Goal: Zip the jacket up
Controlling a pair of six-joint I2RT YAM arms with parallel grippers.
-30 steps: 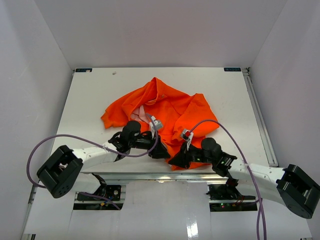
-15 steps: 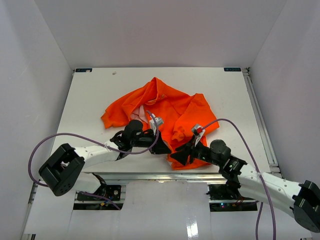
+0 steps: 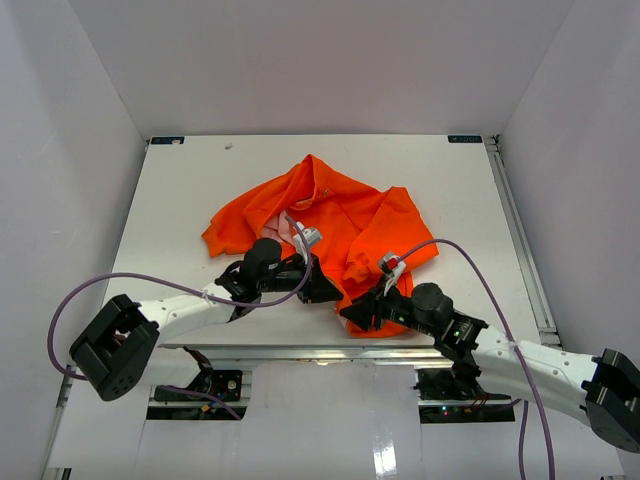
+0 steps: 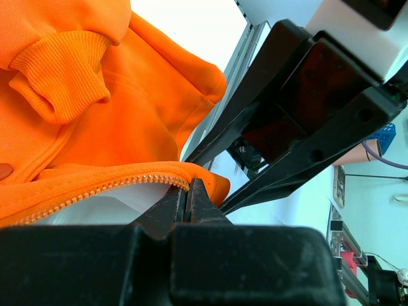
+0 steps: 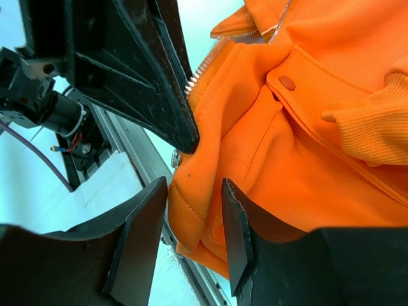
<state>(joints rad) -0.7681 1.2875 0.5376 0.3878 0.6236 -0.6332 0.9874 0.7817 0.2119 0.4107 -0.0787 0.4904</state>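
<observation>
A: White walls point(image 3: 300, 60) boxed in a white table point(image 3: 180, 200). What lay on it?

B: One bright orange jacket point(image 3: 340, 210), crumpled in a heap around the middle of the table. Its lower edge reached the near side, by the metal rail point(image 3: 300, 352). Some pale lining showed in the folds on its left.

A: Arms?

B: Both reached in from the near edge, and both ends met at the jacket's near hem. Purple cables point(image 3: 150, 277) looped off each arm.

A: Left gripper point(image 3: 325, 292), what state?

B: Clamped tight. In the left wrist view its jaws were pressed together on the jacket's front edge, right where the zipper teeth point(image 4: 102, 188) ended. No gap showed between the fingers there.

A: Right gripper point(image 3: 358, 312)?

B: Jaws stood partway apart. In the right wrist view the bottom hem corner of the jacket sat between the two fingers point(image 5: 137, 236). Couldn't tell whether they pressed the fabric or only straddled it. The left gripper's black body was just beside it, upper left in that view.

A: Smaller bits?

B: A ribbed cuff point(image 4: 60, 76) lay folded over the body of the jacket. It also showed at the right edge of the right wrist view. One orange snap button point(image 5: 287, 83) sat on the pocket flap.
</observation>
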